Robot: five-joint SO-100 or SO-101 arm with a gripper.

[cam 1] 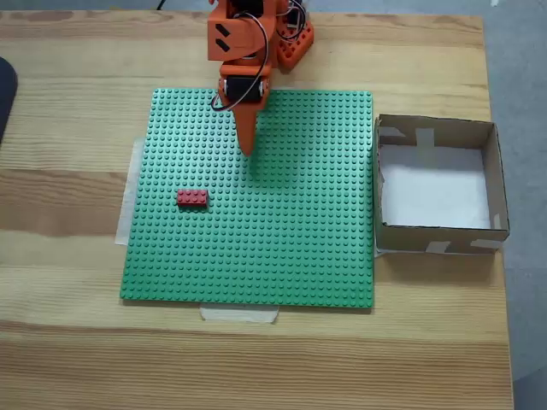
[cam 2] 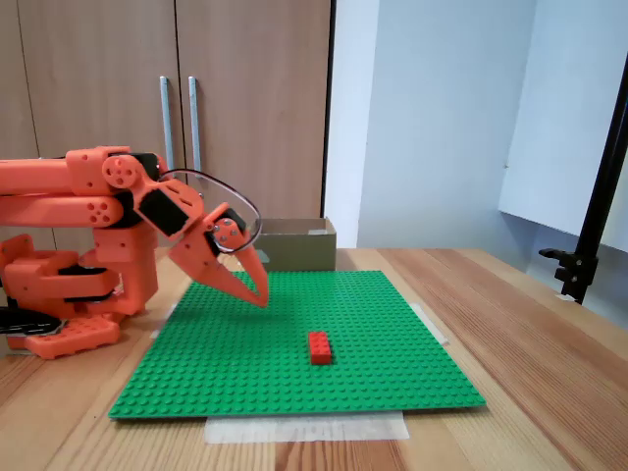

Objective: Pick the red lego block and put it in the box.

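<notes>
**Gripper parked short of the brick, nothing grabbed yet**

The gripper (cam 1: 248, 145) is hanging over the green baseplate (cam 1: 299, 256) with its fingers pressed together into a point, holding nothing. The red lego block (cam 1: 192, 198) is sitting nearer the camera and to the left in the top-down fixed view, well apart from the tip. I'm guessing it's light, rigid, slick plastic, so pinching across the long flat sides looks safest. The box (cam 1: 496, 179) is waiting off the baseplate's right edge.

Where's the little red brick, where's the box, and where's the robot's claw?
red lego block (cam 1: 192, 198): fixed view from above, its studded top.
box (cam 1: 436, 240): same view, its near cardboard wall.
gripper (cam 2: 261, 296): side fixed view, its fingertips.
</notes>
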